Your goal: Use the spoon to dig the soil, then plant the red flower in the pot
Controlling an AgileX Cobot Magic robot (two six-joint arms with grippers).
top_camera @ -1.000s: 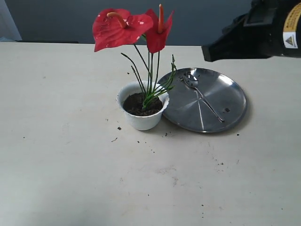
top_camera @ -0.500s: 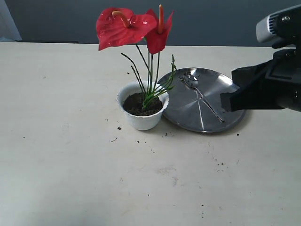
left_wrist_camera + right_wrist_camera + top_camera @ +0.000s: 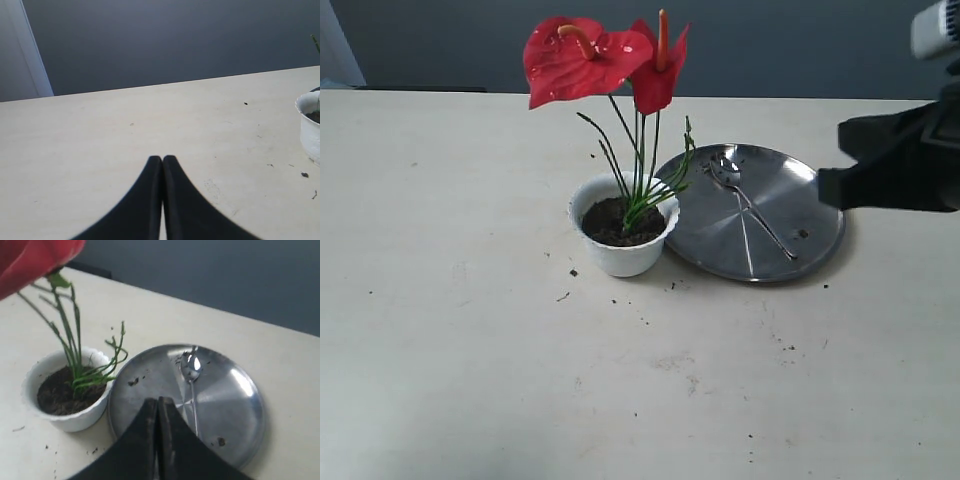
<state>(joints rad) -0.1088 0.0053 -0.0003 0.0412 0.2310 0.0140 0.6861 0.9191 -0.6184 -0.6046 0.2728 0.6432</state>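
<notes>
The red flower [image 3: 590,60] stands upright with its green stems [image 3: 75,345] set in the dark soil [image 3: 620,220] of the small white pot [image 3: 620,255] at the table's middle. Right of the pot, the steel spoon [image 3: 750,205] lies on the round steel plate [image 3: 810,225]. The right wrist view shows my right gripper [image 3: 158,401] shut and empty above the plate's [image 3: 235,410] near side, with the spoon [image 3: 191,380] just beyond it. My left gripper [image 3: 162,158] is shut and empty over bare table, with the pot [image 3: 310,125] at that view's edge.
Crumbs of soil [image 3: 570,272] lie scattered on the pale table [image 3: 470,350] around the pot and in front of the plate. The right arm's dark body [image 3: 900,165] hangs at the right edge of the exterior view. A dark wall runs behind the table.
The right arm has moved a little to the right, still above the plate's near side. Flower, pot and spoon have stayed where they were.
</notes>
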